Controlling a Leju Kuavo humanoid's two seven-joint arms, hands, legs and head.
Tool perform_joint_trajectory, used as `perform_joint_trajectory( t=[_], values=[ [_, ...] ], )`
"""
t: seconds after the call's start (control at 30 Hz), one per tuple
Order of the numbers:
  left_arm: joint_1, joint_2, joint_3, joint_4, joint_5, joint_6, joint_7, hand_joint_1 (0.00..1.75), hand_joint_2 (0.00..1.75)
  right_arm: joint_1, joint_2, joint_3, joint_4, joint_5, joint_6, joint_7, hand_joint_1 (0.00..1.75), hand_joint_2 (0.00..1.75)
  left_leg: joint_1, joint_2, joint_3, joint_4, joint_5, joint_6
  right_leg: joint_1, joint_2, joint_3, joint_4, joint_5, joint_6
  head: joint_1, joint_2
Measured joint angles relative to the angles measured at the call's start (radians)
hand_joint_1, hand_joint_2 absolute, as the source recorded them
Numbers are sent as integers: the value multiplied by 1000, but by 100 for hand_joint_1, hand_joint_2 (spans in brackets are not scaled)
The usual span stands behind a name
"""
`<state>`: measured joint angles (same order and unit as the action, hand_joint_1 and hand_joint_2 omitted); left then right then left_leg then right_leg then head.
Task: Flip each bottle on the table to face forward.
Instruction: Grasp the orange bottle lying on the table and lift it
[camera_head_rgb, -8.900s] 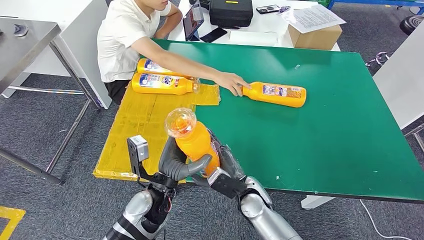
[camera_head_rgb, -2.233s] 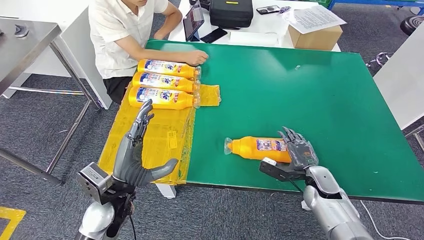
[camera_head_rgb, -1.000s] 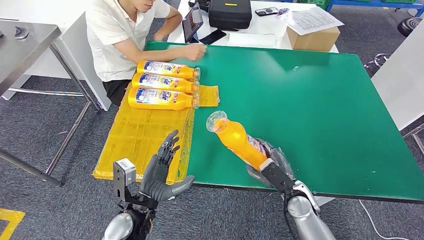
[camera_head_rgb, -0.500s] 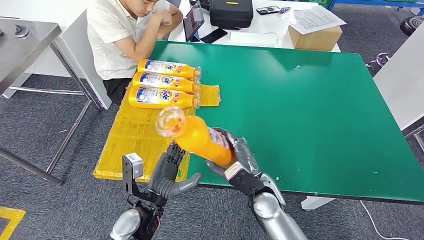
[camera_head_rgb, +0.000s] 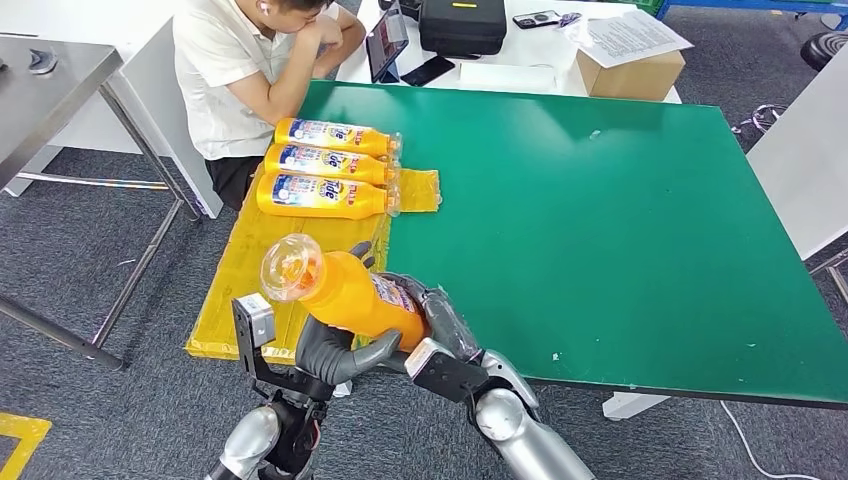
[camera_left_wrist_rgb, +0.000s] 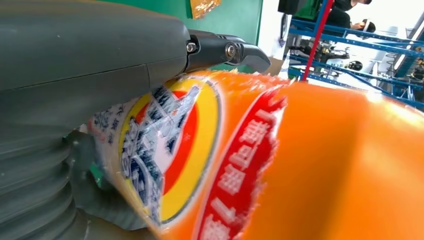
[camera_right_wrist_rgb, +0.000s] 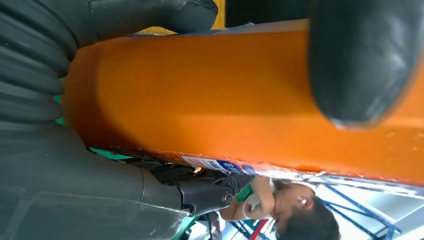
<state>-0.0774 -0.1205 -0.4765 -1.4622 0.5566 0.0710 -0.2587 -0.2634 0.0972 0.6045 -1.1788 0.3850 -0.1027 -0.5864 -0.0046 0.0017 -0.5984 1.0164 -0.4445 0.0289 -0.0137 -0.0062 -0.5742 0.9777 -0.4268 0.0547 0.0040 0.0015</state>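
Since half a second ago, the orange bottle has swung further toward your left, its clear cap end now further over the yellow mat, and the left hand has come up from just below to meet it. A second ago the right hand alone was lifting it off the green table.

You now have the bottle raised off the table, tilted, cap end up and toward the left, base down toward the right hand. The right hand's fingers are wrapped around the lower body of the bottle; in the right wrist view a dark fingertip presses on the orange surface with the thumb on the other side. The left hand cups the bottle from beneath, thumb curled under it toward the right hand. In the left wrist view the label sits right against the palm, with a dark finger lying over the bottle's side, but only the right hand is closed on it.

Three more orange bottles lie side by side, touching, at the far end of the mat, labels up, caps pointing toward the green table. A person in a white shirt sits just beyond them, one hand raised to the face.
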Motion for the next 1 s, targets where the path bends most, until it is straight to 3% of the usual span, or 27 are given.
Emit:
perform_joint_trajectory(
  t=[0.3,0.37,0.43,0.5,0.53,0.63,0.67,1.0],
  values=[
    [3,1,11,-2,8,-9,-16,0,175,-54,3,41,66,-7,13,11,175,175,0,0,0,0,0,0,0,0,0,0,0,0,0,0],
    [3,1,19,-2,21,-24,-17,11,175,-65,3,47,77,-8,24,17,175,175,0,0,0,0,0,0,0,0,0,0,0,0,0,0],
    [4,1,27,-2,32,-38,-15,99,175,-75,3,53,89,-8,34,21,175,175,0,0,0,0,0,0,0,0,0,0,0,0,0,0],
    [4,1,33,-2,38,-48,-14,175,175,-83,3,58,99,-5,39,22,175,175,0,0,0,0,0,0,0,0,-1,0,0,0,0,0],
    [4,1,36,-2,37,-51,-14,175,175,-88,3,61,103,-2,39,22,160,175,0,0,0,0,0,0,0,0,-1,0,0,0,0,0],
    [3,1,42,-2,26,-60,-25,175,175,-101,3,68,110,2,41,23,29,175,0,0,0,0,0,0,0,0,-1,0,0,0,0,0],
    [2,1,44,-2,24,-62,-30,175,175,-103,3,69,111,-2,47,23,0,175,0,0,0,0,0,0,0,0,-1,0,0,0,0,0],
    [-3,-23,83,-12,74,-53,-77,175,175,-94,10,90,116,-64,118,5,0,175,0,1,0,0,0,0,0,0,-1,0,0,0,0,0]
  ],
)
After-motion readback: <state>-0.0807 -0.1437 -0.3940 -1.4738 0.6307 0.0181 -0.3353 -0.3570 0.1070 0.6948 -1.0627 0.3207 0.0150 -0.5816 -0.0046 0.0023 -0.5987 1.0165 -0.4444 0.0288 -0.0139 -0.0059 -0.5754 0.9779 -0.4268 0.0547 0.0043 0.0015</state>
